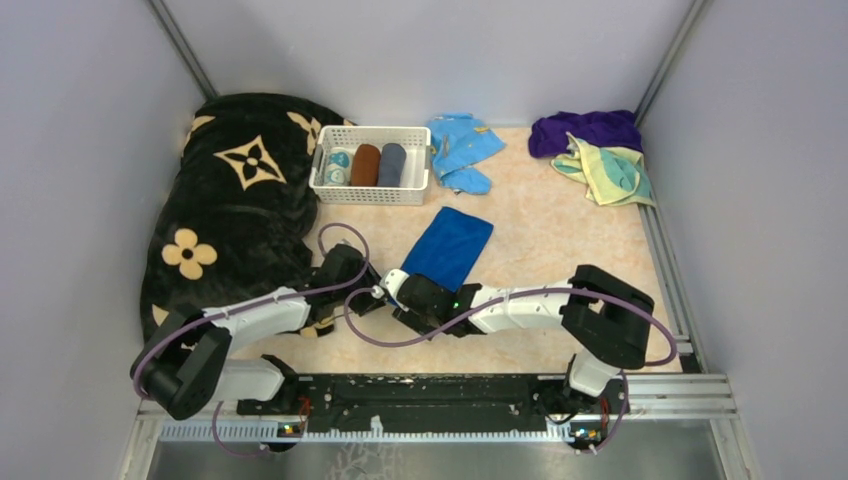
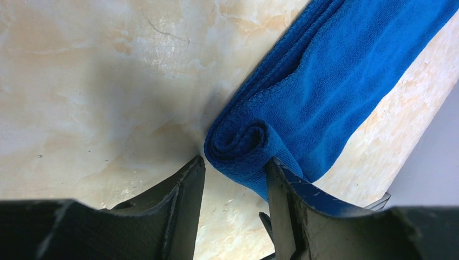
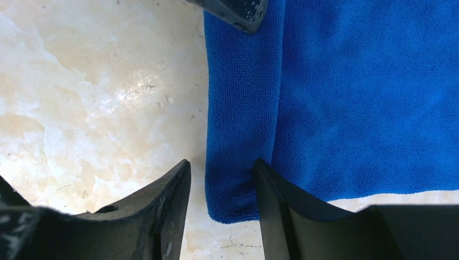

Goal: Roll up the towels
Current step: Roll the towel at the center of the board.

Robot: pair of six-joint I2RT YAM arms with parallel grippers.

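The royal blue towel (image 1: 447,247) lies flat mid-table, its near edge curled into a small roll (image 2: 241,142). My left gripper (image 2: 234,172) is open and straddles one end of that roll; its right finger (image 2: 281,189) rests against the cloth, and its left finger stands just off it. My right gripper (image 3: 223,174) is open and straddles the other end of the rolled edge (image 3: 235,162), with its right finger on the towel. In the top view the two grippers, left (image 1: 372,296) and right (image 1: 396,284), meet at the towel's near corner. The purple towel (image 1: 585,130) and the pale yellow towel (image 1: 610,172) lie crumpled at the back right.
A white basket (image 1: 414,160) with several rolled cloths stands at the back centre. A light blue cloth (image 1: 462,148) lies beside it. A black blanket with tan flowers (image 1: 240,200) fills the left side. The left gripper's fingertip (image 3: 238,11) shows in the right wrist view.
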